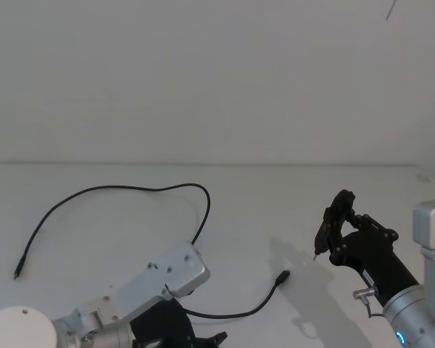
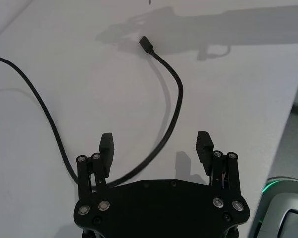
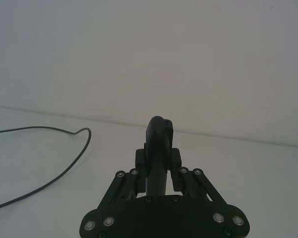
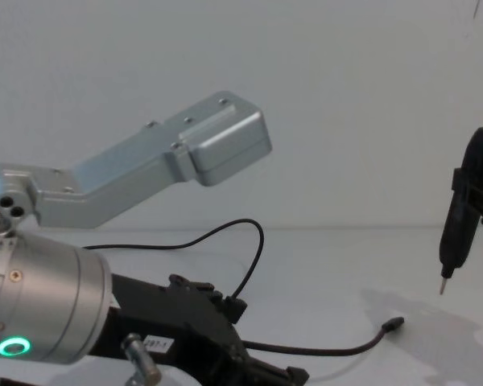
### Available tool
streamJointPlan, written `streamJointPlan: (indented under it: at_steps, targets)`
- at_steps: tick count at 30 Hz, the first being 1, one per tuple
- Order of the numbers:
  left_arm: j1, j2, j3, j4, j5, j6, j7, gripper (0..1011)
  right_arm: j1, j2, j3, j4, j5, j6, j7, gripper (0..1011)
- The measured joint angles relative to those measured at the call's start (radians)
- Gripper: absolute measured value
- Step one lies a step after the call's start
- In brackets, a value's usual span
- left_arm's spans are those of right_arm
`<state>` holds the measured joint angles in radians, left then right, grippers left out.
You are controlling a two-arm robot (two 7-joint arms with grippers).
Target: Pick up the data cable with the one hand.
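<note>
The data cable (image 1: 94,190) is a thin black cord looping across the white table, ending in a small plug (image 1: 283,277) near the middle. In the left wrist view the cable (image 2: 175,106) runs between the spread fingers of my left gripper (image 2: 155,140), which is open and low over the table, touching nothing. That gripper (image 1: 203,339) sits at the near edge in the head view and low in the chest view (image 4: 262,371), with the plug (image 4: 394,323) to its right. My right gripper (image 1: 342,235) is held up at the right, shut on a slim black tool (image 3: 159,141).
The tool's thin metal tip (image 4: 443,285) points down above the table, right of the plug. A silver arm link (image 4: 185,157) of my left arm spans the chest view. The white table (image 1: 290,203) meets a plain wall behind.
</note>
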<state>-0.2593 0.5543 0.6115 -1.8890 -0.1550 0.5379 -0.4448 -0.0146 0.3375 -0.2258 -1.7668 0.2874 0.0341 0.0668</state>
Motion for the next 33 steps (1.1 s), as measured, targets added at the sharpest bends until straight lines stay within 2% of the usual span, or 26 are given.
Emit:
streamJointPlan:
  at_steps: [23,30,33]
  targets:
    - [-0.075,-0.059,0.045,0.116,0.044,-0.076,-0.061,1001,0.0,0.0,0.0,0.0,0.0,0.0,0.0,279]
    - [-0.084,-0.066,0.051,0.13,0.049,-0.084,-0.07,871,0.0,0.0,0.0,0.0,0.0,0.0,0.0,279]
    - [-0.087,-0.068,0.053,0.134,0.051,-0.086,-0.072,766,0.0,0.0,0.0,0.0,0.0,0.0,0.0,279]
